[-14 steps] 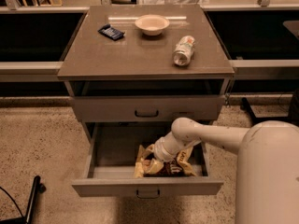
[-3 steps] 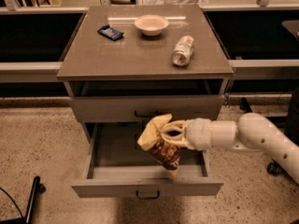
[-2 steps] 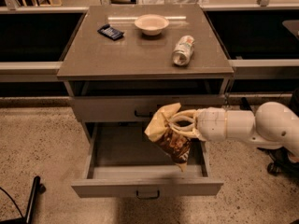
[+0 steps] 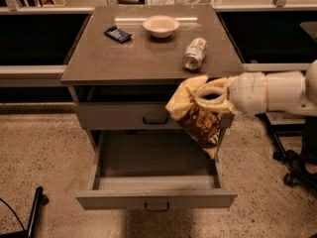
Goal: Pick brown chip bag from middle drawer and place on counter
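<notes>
- tool (image 4: 210, 98): right of centre in the frame, at the end of a pale arm (image 4: 277, 92) that enters from the right edge; its fingers are pinched on the upper part of the brown chip bag.
- brown chip bag (image 4: 198, 122): held in the air, hanging tilted in front of the counter's front right edge and the right end of the upper drawer front (image 4: 124, 115). Its lower tip hangs over the right rear corner of the middle drawer. Crinkled foil, yellow-tan top folded over at the grip, dark brown middle with pale lettering, yellow-tan lower end.
- middle drawer (image 4: 156, 198): pulled out toward the bottom of the frame; grey floor visible across its width, low side walls, small dark loop handle on the front.
- counter (image 4: 124, 58): brown-grey top; bare surface across the front left and centre.
- can (image 4: 194, 53): on its side near the counter's front right edge, just above the bag in the frame.
- bowl (image 4: 161, 25): upper centre of the counter.
- dark blue packet (image 4: 118, 33): upper left of the counter, beside the bowl.
</notes>
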Robot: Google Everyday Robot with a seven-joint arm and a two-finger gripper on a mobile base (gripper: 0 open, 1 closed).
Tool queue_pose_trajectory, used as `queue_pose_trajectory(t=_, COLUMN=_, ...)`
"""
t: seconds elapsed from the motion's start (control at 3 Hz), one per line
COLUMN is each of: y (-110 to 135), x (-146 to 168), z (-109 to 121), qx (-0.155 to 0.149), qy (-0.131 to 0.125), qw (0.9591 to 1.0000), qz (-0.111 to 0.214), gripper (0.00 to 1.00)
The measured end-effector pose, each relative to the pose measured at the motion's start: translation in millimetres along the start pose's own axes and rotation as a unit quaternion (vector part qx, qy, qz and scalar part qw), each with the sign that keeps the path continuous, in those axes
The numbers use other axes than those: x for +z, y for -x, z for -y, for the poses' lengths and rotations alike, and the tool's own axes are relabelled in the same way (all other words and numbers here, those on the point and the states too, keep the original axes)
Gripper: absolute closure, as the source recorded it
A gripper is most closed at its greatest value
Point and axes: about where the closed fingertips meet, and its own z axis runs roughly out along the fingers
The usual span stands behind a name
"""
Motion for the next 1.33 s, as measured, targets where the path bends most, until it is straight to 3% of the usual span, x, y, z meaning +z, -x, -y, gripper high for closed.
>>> queue_pose_trajectory(t=0.67, y=76, x=-38, z=62, qx=-0.021, qy=0.007, qw=0.9965, qz=-0.08, gripper=1.0)
queue_pose_trajectory(t=1.33, y=138, x=-52, z=108, qx=-0.037, qy=0.008, qw=0.9929, qz=-0.113, gripper=1.0)
